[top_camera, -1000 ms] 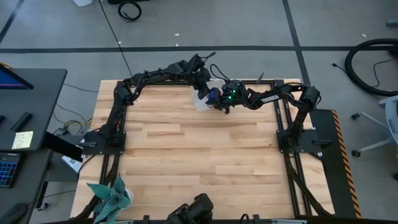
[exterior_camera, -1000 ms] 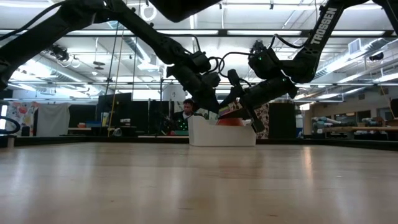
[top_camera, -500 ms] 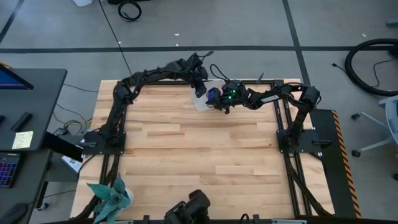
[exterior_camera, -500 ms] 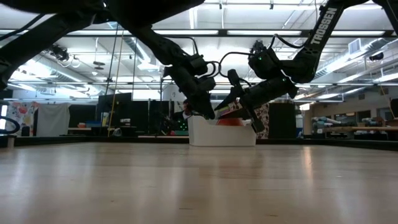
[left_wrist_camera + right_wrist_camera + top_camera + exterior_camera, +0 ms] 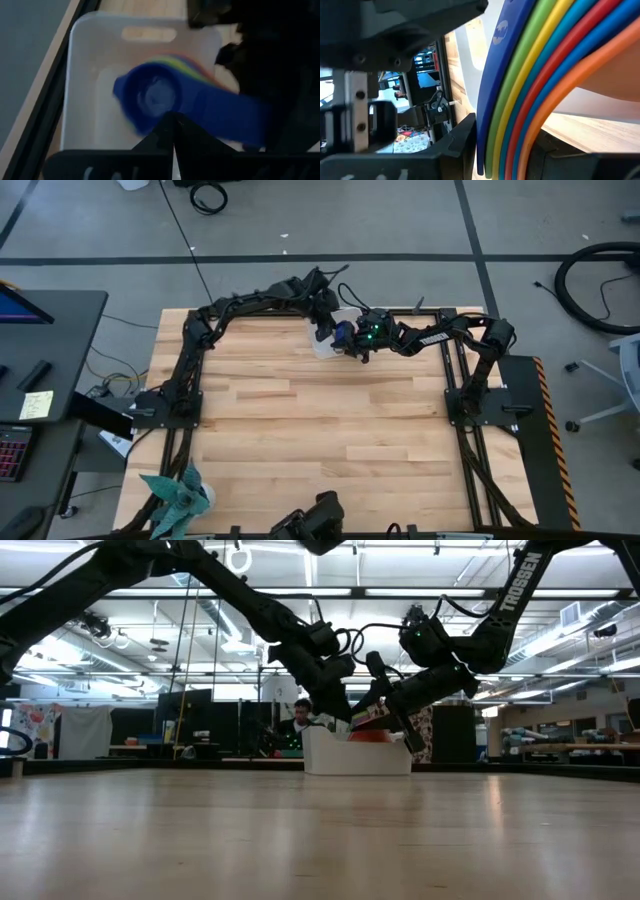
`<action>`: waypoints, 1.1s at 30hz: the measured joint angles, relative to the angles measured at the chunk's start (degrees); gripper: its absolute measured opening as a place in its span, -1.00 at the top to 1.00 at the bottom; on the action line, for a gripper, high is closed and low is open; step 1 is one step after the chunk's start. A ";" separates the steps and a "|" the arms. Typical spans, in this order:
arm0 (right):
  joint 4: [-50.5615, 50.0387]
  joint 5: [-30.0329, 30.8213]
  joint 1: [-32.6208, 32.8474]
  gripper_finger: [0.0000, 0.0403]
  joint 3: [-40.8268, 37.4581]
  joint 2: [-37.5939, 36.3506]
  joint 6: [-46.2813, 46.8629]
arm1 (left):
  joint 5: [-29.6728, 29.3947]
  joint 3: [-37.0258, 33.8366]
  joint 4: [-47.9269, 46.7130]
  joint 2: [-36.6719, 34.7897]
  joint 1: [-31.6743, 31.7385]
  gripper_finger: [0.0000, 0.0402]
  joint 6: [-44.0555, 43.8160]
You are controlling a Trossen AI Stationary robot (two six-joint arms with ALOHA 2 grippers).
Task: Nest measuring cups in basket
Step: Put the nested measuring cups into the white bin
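Measuring cups (image 5: 165,95) nested in basket (image 5: 85,75) — light, stiff, slippery; best pinched by flat handles. Right tool (image 5: 352,337) clamping stacked handles — left tool (image 5: 172,131) pressed together, empty, just above.

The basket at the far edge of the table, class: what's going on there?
Both arms meet over the white basket. The right pincer grips the handles of a nested stack of measuring cups, dark blue on top, its bowl inside the basket. The left pincer hovers shut just above the stack, holding nothing.

Stacked cup handles (image 5: 535,95), dark blue to orange, fan across beside the white basket (image 5: 470,45).
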 joint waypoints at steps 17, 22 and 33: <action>-0.02 -0.01 0.00 0.42 0.00 0.00 0.02 | 0.44 0.01 1.95 0.30 -1.73 0.96 -0.31; -0.26 0.06 0.00 0.42 -0.09 0.00 0.07 | -0.34 0.08 2.33 0.91 -2.43 0.96 0.57; -0.11 -0.01 -0.57 0.42 -0.09 0.00 0.08 | 0.08 0.10 2.06 1.00 -2.24 0.96 1.01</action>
